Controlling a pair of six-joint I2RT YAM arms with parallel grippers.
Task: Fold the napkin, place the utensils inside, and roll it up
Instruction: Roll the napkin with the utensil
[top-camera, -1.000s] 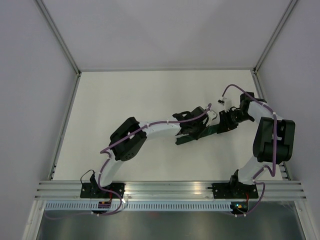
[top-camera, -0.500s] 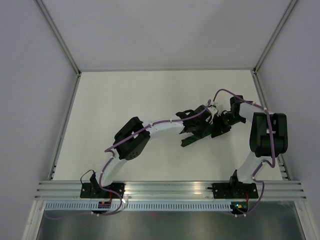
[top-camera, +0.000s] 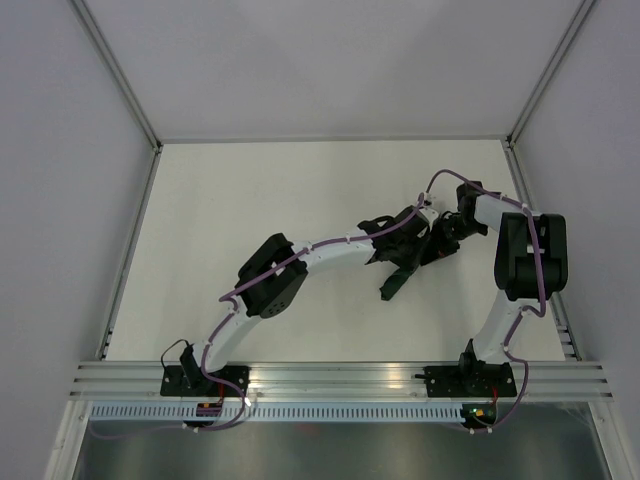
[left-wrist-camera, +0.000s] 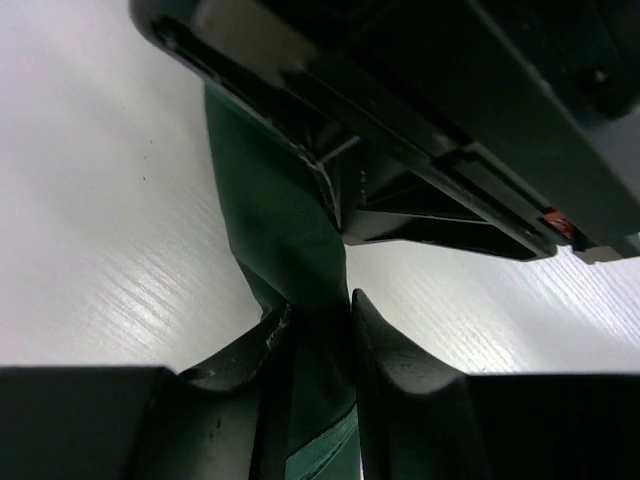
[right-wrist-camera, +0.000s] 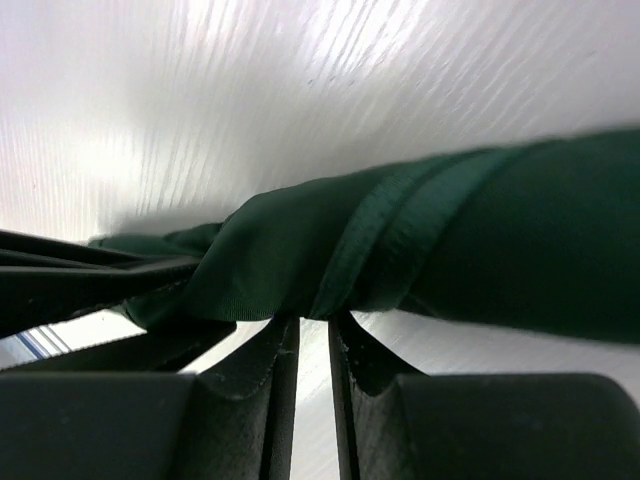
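The napkin (top-camera: 390, 287) is a slim dark green roll lying slantwise on the table, mostly covered by both grippers. My left gripper (top-camera: 405, 264) sits over its middle. In the left wrist view the napkin (left-wrist-camera: 270, 220) runs down between the fingers of the left gripper (left-wrist-camera: 320, 322) and fills the gap. My right gripper (top-camera: 438, 248) is at the roll's far right end. There its jaws (right-wrist-camera: 313, 330) stand a narrow slit apart, tips against the napkin (right-wrist-camera: 400, 240), white table showing between them. The utensils are hidden.
The white table (top-camera: 250, 210) is walled by grey panels, with a metal rail (top-camera: 340, 378) along the near edge. The right arm's black wrist (left-wrist-camera: 450, 120) hangs just beyond my left fingers. The two wrists crowd together right of centre.
The roll has swung from nearly level to a steeper slant, its near end now pointing lower left. Both grippers shifted with it; the right wrist drew in leftward and farther back.
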